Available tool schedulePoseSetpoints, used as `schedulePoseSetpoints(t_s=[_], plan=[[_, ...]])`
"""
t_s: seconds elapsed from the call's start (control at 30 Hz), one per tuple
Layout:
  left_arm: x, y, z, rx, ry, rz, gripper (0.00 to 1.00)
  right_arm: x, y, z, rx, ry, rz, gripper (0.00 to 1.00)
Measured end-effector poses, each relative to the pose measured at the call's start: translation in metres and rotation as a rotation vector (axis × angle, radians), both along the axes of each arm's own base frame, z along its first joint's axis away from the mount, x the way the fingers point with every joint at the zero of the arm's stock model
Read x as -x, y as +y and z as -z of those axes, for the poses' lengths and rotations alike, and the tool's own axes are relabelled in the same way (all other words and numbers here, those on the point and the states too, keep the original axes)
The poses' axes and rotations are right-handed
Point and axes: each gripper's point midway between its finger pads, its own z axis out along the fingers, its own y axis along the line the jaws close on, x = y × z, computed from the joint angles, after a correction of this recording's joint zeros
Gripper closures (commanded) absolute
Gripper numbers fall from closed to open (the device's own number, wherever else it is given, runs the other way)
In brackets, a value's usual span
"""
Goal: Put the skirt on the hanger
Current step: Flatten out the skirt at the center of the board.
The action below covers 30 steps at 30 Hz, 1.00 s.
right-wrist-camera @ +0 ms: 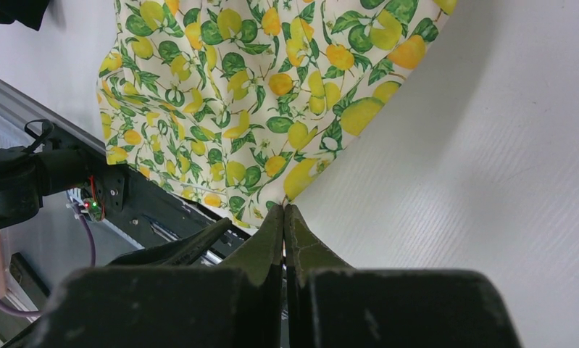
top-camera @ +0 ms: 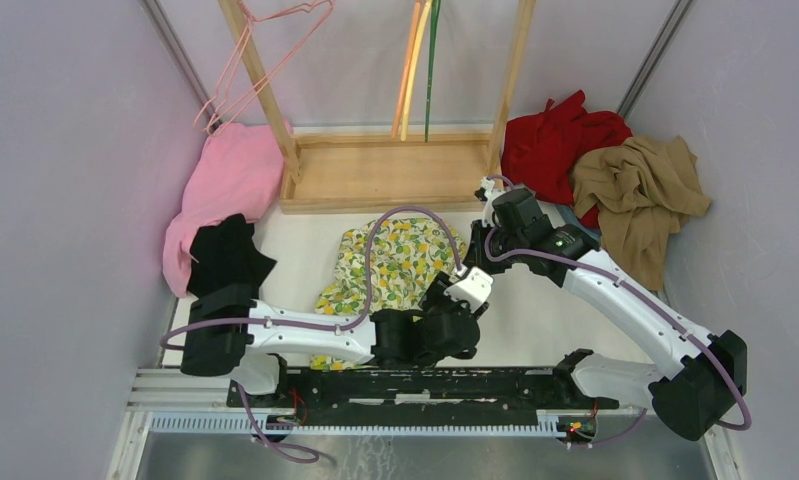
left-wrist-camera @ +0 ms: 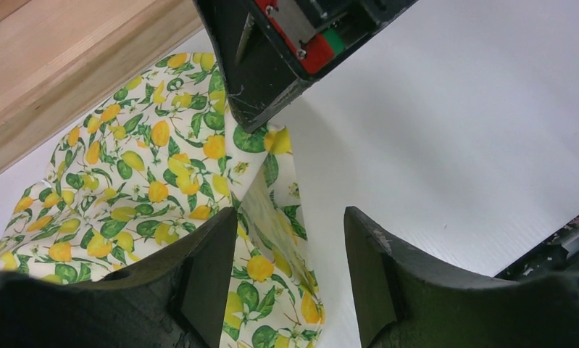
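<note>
Now, pickup stage. My left pincer [left-wrist-camera: 292, 217] gapes over a skirt [top-camera: 400, 262] fold; my right pincer [right-wrist-camera: 284, 210] is clamped on its corner. Hanger [top-camera: 275, 62] sits far back by the rack [top-camera: 385, 170]. Next, probably: close left, lift, spread.

One overhead camera, two wrist cameras.
The top view looks down from behind the arm bases over the whole table [top-camera: 530, 320]. The wrist views sit close behind the left end effector [left-wrist-camera: 290, 217] and right end effector [right-wrist-camera: 284, 209], each facing the skirt [top-camera: 410, 265] just ahead, which all three views share.
</note>
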Motion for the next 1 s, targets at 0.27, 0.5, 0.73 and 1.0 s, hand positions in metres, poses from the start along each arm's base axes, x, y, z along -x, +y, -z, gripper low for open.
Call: schedulePoseSetpoints(t_s=[0.27,0.5,0.73,1.0], plan=[[-0.006,-0.002,0.009,0.023,0.007,0.0,0.37,0.0,0.003,-0.002,-0.016,0.0,-0.008,0.99],[-0.02,0.012,0.029,0.001,0.011,-0.037,0.47,0.001,0.004,-0.005,-0.028,-0.002,-0.011,0.99],[-0.021,0.012,0.03,0.004,0.003,-0.044,0.97,0.003,0.004,-0.009,-0.038,-0.015,-0.013,0.99],[-0.021,0.018,0.025,-0.012,0.004,-0.045,0.67,0.003,0.003,-0.011,-0.041,-0.018,-0.013,0.99]])
